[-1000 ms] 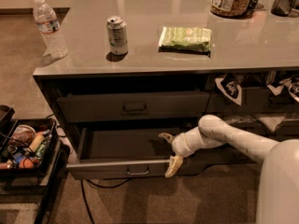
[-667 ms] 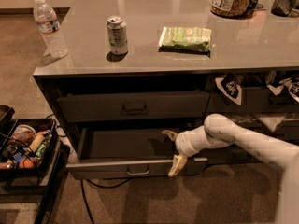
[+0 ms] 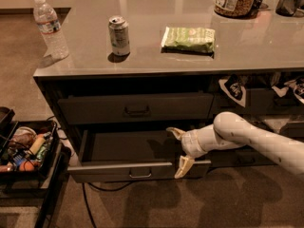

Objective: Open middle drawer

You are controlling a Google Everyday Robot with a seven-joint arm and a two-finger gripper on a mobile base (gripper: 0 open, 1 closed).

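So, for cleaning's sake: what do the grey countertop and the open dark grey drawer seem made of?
The grey countertop looks like polished stone or laminate: it mirrors lights. The open dark grey middle drawer looks matt, painted board or metal, unclear: no shine. The gripper, hard cream plastic by its look, sits open at the drawer front's right end.

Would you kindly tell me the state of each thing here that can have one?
middle drawer, pulled open.
drawer above it, shut.
hand, fingers spread, at the open drawer's right end.
water bottle, upright, capped.
can, upright.
green packet, lying flat.
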